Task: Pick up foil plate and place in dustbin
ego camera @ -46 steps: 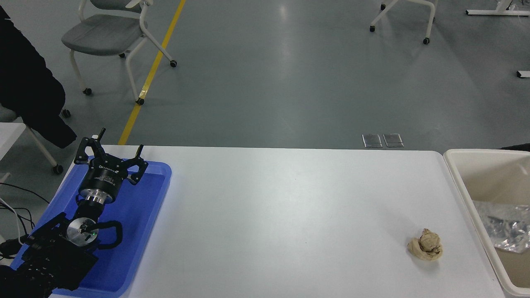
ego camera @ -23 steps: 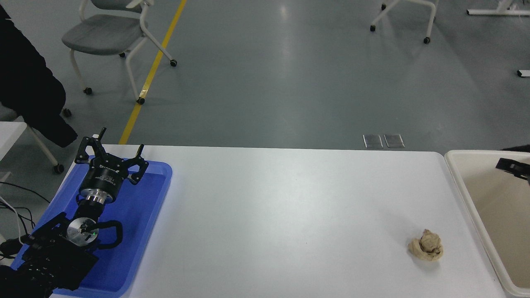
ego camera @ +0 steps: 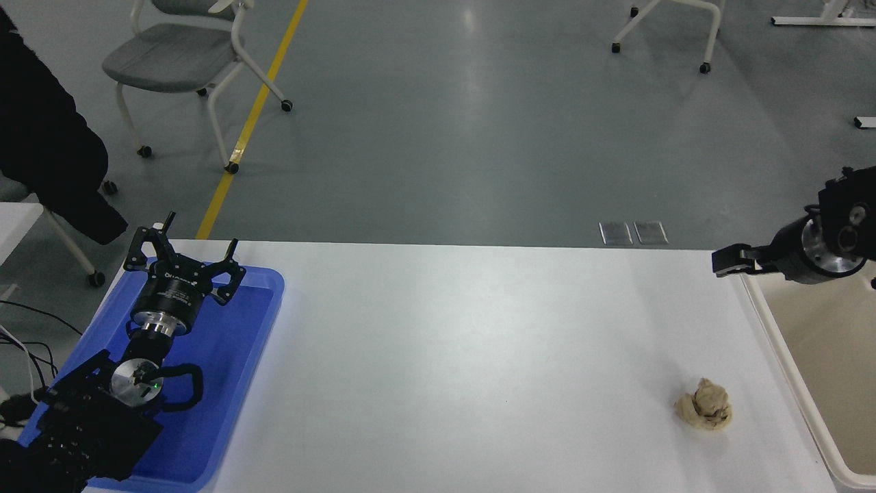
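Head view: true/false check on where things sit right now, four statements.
1. The paper wad lies on the table, left of the dustbin. True.
2. The left gripper holds the paper wad. False: it is parked over the blue tray, jaws open and empty.
3. The foil plate lies on the table. False: no foil plate is visible there.
4. The right gripper is by the dustbin's far corner. True.

My left gripper (ego camera: 183,252) sits parked lower left, fingers spread; my right gripper (ego camera: 727,262) pokes in sideways from the right edge.
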Controlling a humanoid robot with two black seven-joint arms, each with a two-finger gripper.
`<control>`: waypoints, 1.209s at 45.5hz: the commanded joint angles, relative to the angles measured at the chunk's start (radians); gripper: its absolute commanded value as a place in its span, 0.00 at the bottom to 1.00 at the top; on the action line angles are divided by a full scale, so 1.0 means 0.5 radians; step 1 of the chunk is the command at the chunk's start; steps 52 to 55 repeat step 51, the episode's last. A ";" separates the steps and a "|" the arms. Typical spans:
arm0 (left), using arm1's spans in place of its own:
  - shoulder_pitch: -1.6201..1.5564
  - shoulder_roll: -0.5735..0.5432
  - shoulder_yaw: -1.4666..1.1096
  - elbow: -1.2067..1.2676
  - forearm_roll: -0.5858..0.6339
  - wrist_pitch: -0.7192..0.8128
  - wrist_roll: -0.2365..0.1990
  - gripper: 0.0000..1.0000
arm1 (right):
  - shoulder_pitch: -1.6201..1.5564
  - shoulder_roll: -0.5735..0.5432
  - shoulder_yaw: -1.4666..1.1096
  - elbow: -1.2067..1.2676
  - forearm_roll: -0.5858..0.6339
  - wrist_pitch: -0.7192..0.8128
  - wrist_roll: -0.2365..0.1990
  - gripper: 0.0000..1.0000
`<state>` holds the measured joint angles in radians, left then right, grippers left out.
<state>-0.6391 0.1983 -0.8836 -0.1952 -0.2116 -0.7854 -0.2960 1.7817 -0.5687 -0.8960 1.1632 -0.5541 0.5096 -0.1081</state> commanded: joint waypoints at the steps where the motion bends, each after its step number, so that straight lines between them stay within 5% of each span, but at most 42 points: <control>1: 0.002 0.002 0.000 0.001 0.000 0.000 0.000 1.00 | 0.416 0.395 -0.264 0.241 0.482 0.128 -0.005 1.00; 14: 0.005 0.002 0.000 0.001 0.000 0.000 0.000 1.00 | 0.603 0.671 -0.313 0.315 0.669 0.392 -0.014 1.00; 34: 0.005 0.002 0.000 0.001 0.000 0.000 -0.003 1.00 | 1.085 0.616 -0.531 0.705 0.949 0.552 -0.017 1.00; 55: 0.005 0.002 0.000 0.001 0.000 0.000 -0.003 1.00 | 1.091 0.610 -0.601 0.674 0.952 0.552 -0.017 1.00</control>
